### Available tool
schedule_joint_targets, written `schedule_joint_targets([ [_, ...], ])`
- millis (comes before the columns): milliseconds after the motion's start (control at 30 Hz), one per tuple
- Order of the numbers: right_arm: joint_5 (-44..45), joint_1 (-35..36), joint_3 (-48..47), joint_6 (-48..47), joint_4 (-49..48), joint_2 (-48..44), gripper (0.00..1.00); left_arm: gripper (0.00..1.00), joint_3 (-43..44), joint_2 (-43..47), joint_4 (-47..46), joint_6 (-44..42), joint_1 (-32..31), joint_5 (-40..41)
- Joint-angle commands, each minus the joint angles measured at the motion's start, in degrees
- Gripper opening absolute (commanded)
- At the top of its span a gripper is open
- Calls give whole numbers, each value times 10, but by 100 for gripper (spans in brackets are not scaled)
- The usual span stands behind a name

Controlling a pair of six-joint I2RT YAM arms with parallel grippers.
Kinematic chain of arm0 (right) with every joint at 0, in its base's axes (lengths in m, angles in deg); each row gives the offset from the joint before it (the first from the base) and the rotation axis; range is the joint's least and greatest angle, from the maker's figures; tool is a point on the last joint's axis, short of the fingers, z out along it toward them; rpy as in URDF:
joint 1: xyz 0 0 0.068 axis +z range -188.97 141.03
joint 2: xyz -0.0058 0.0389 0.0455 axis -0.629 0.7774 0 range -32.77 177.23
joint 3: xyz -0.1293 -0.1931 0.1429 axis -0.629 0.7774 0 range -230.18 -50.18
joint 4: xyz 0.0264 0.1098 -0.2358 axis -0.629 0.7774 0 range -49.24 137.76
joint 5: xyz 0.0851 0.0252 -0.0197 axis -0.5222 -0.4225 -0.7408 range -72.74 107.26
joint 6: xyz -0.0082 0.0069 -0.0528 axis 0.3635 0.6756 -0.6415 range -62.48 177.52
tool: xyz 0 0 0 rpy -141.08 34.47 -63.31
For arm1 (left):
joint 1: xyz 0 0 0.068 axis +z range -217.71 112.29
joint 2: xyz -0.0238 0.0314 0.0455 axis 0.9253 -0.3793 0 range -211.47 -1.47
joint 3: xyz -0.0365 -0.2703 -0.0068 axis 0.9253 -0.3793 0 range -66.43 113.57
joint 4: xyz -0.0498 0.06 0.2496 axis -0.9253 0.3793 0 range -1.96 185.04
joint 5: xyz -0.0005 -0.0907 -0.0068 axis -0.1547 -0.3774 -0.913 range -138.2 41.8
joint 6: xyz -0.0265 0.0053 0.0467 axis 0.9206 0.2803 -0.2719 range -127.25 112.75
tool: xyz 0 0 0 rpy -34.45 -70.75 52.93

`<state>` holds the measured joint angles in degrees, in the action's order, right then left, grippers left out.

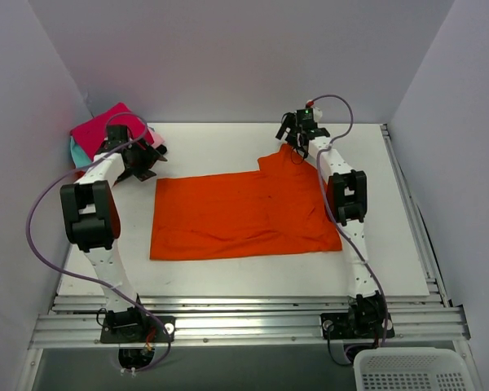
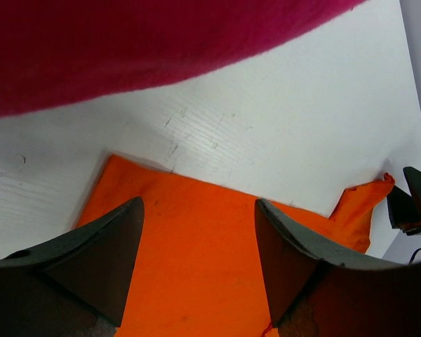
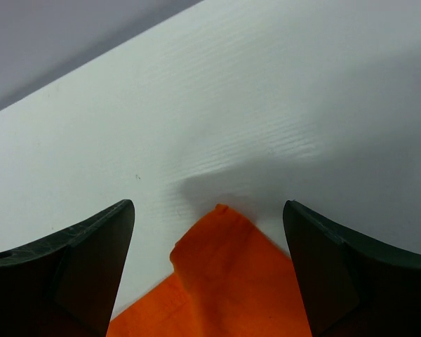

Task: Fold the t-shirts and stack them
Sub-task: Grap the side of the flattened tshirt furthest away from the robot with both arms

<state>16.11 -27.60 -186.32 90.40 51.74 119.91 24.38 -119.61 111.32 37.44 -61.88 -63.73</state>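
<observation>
The big orange t-shirt [image 1: 244, 216] lies flat on the table [image 1: 228, 142]. The left gripper [image 2: 200, 207] and the right gripper [image 3: 209, 205] hang over its far corners, jaws wide, holding nothing

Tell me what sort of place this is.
Probably a robot lab test cell: white walls enclose a white table on aluminium rails, where the left arm and right arm flank an orange t-shirt.
</observation>
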Motion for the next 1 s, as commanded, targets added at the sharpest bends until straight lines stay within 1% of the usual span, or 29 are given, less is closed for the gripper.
schedule_joint_targets([
  [0, 6, 11, -11, 17, 22, 43, 83, 73, 10, 0, -21, -8, 9, -13],
  [133, -3, 15, -39, 34, 33, 66, 79, 73, 9, -2, -23, -7, 16, -15],
  [233, -3, 23, -33, 37, 35, 61, 77, 72, 7, -3, -27, -5, 22, -15],
  [467, 10, 30, 36, 32, 40, 13, 72, 72, -10, -4, -41, 6, 26, -16],
  [567, 35, 29, 74, 21, 40, -11, 70, 72, -25, 0, -54, 12, 25, -19],
  [667, 43, 21, 110, 12, 38, -34, 61, 72, -37, 2, -62, 17, 25, -21],
  [700, 45, 19, 125, 9, 37, -38, 49, 72, -41, 2, -65, 19, 25, -22],
  [767, 47, 15, 136, 5, 34, -49, 37, 72, -49, 3, -69, 20, 25, -23],
  [800, 46, 12, 140, 5, 35, -51, 25, 72, -52, 3, -72, 21, 25, -23],
  [867, 44, 8, 142, 4, 40, -51, 13, 72, -56, 3, -76, 22, 25, -24],
  [900, 42, 6, 142, 4, 41, -51, 6, 72, -57, 3, -76, 22, 26, -24],
  [967, 43, 5, 141, 4, 43, -50, 1, 72, -58, 0, -78, 22, 26, -23],
])
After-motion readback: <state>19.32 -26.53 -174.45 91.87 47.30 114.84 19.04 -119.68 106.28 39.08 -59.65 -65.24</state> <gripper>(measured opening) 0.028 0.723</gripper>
